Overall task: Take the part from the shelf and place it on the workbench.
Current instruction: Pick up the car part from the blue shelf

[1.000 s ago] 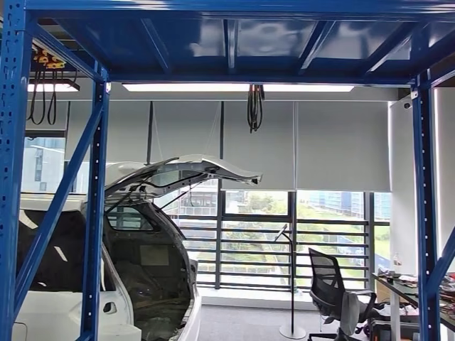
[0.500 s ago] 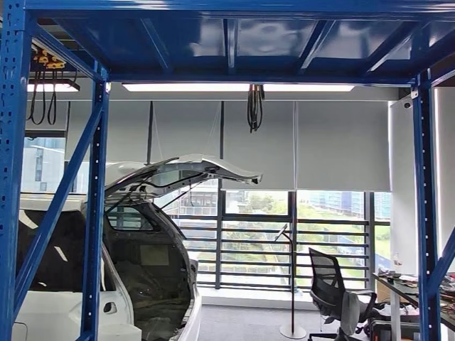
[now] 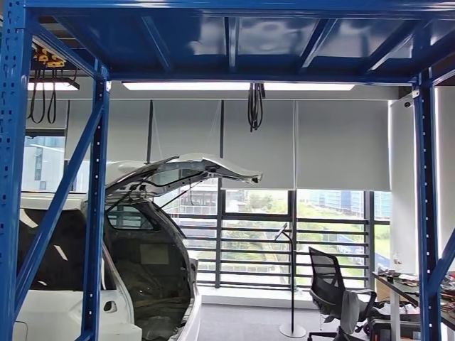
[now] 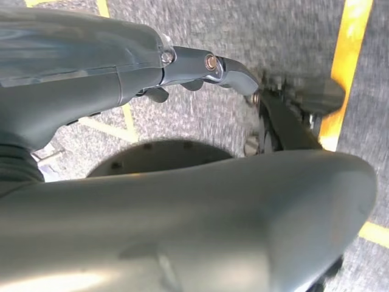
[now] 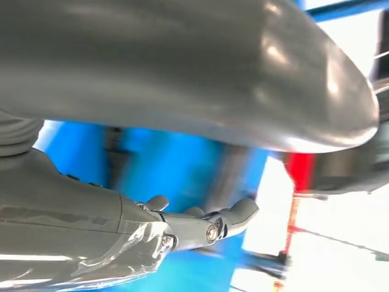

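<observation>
The blue steel shelf frame (image 3: 97, 213) stands right in front of me in the head view, its upper deck (image 3: 230, 42) overhead. I see no part on it from here. In the left wrist view my left hand (image 4: 151, 70) hangs over grey carpet with its fingers (image 4: 229, 66) stretched straight and the thumb (image 4: 229, 213) apart, holding nothing. My right hand (image 5: 151, 231) has its fingers (image 5: 229, 219) extended and its thumb (image 5: 229, 73) apart, also empty, against a blurred blue background.
Through the frame I see a white car (image 3: 145, 270) with its tailgate raised on the left. An office chair (image 3: 330, 291) and a cluttered desk (image 3: 407, 284) stand at the right by the windows. Yellow floor lines (image 4: 344, 61) run under my left hand.
The head view has barely shifted, and nothing in it has moved.
</observation>
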Tool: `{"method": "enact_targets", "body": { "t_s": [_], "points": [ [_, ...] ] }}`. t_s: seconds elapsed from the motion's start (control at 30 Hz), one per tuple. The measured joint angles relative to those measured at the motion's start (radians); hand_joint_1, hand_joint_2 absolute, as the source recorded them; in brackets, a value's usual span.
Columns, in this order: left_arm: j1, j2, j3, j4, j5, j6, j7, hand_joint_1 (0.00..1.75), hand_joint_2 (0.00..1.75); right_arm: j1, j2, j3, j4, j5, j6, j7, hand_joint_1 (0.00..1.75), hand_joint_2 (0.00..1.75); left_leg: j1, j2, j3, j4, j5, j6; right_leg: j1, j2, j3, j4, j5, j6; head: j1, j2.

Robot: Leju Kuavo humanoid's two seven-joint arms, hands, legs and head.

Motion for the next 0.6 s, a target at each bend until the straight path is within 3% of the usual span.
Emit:
{"method": "enact_targets", "body": {
  "t_s": [0.07,0.1,0.2,0.23,0.27,0.3,0.37,0.4,0.43,0.53,0.6],
  "points": [
    [-0.005,0.004,-0.019,0.004,0.037,0.007,-0.002,0.0,0.0,-0.016,-0.016,0.006,-0.051,-0.003,0.014,-0.015,0.0,0.0,0.005,0.002,0.004,-0.011,0.008,0.009,0.001,-0.001,-0.006,0.016,-0.014,0.003,0.0,0.0],
    [-0.007,0.006,-0.027,0.005,0.056,0.01,-0.004,0.0,0.0,-0.021,-0.024,0.008,-0.076,-0.004,0.022,-0.023,0.0,0.0,0.008,0.004,0.006,-0.016,0.012,0.014,0.001,-0.001,-0.022,0.051,-0.036,0.003,0.0,0.0],
    [-0.011,0.012,-0.06,0.013,0.11,0.016,-0.008,0.0,0.0,-0.037,-0.051,0.016,-0.159,-0.009,0.042,-0.045,0.0,0.0,0.01,0.008,0.006,-0.018,0.013,0.017,0.0,-0.001,-0.121,0.246,-0.118,0.006,0.0,0.0],
    [-0.013,0.014,-0.074,0.017,0.128,0.018,-0.009,0.0,0.0,-0.044,-0.061,0.02,-0.189,-0.01,0.049,-0.052,0.0,0.0,0.01,0.01,0.007,-0.018,0.012,0.016,-0.001,-0.002,-0.147,0.288,-0.122,0.007,0.0,0.0],
    [-0.015,0.016,-0.089,0.021,0.147,0.021,-0.01,0.0,0.0,-0.052,-0.072,0.023,-0.219,-0.012,0.057,-0.06,0.0,0.0,0.011,0.011,0.009,-0.018,0.011,0.015,-0.001,-0.002,-0.155,0.292,-0.104,0.008,0.0,0.0],
    [-0.017,0.018,-0.103,0.025,0.166,0.025,-0.012,0.0,0.0,-0.06,-0.082,0.027,-0.248,-0.014,0.064,-0.068,0.0,0.0,0.012,0.011,0.012,-0.017,0.008,0.012,-0.001,-0.003,-0.143,0.254,-0.069,0.009,0.0,0.0],
    [-0.022,0.022,-0.127,0.031,0.201,0.03,-0.015,0.0,0.0,-0.078,-0.102,0.032,-0.303,-0.017,0.078,-0.083,0.0,0.0,0.012,0.012,0.018,-0.015,0.001,0.002,0.001,-0.012,-0.09,0.121,0.01,0.007,0.0,0.0],
    [-0.025,0.025,-0.14,0.035,0.219,0.032,-0.016,0.0,0.0,-0.088,-0.112,0.035,-0.329,-0.019,0.084,-0.09,0.0,0.0,0.01,0.012,0.018,-0.012,-0.003,-0.004,0.003,-0.016,-0.07,0.069,0.03,0.002,0.0,0.0],
    [-0.028,0.028,-0.153,0.04,0.237,0.034,-0.018,0.0,0.0,-0.098,-0.121,0.039,-0.356,-0.022,0.092,-0.097,0.0,0.0,0.008,0.013,0.016,-0.011,-0.005,-0.008,0.005,-0.018,-0.059,0.039,0.037,-0.004,0.0,0.0],
    [-0.035,0.038,-0.198,0.055,0.293,0.041,-0.023,0.0,0.0,-0.124,-0.15,0.05,-0.443,-0.03,0.116,-0.121,0.0,0.0,0.009,0.019,0.012,-0.009,-0.01,-0.021,0.007,-0.013,-0.06,0.028,0.031,-0.025,0.0,0.0],
    [-0.041,0.043,-0.228,0.064,0.329,0.044,-0.028,0.0,0.0,-0.145,-0.169,0.057,-0.498,-0.035,0.133,-0.136,0.0,0.0,0.011,0.021,-0.004,0.031,-0.042,-0.029,0.005,-0.011,-0.059,0.024,0.032,-0.039,0.0,0.0]
  ]
}}
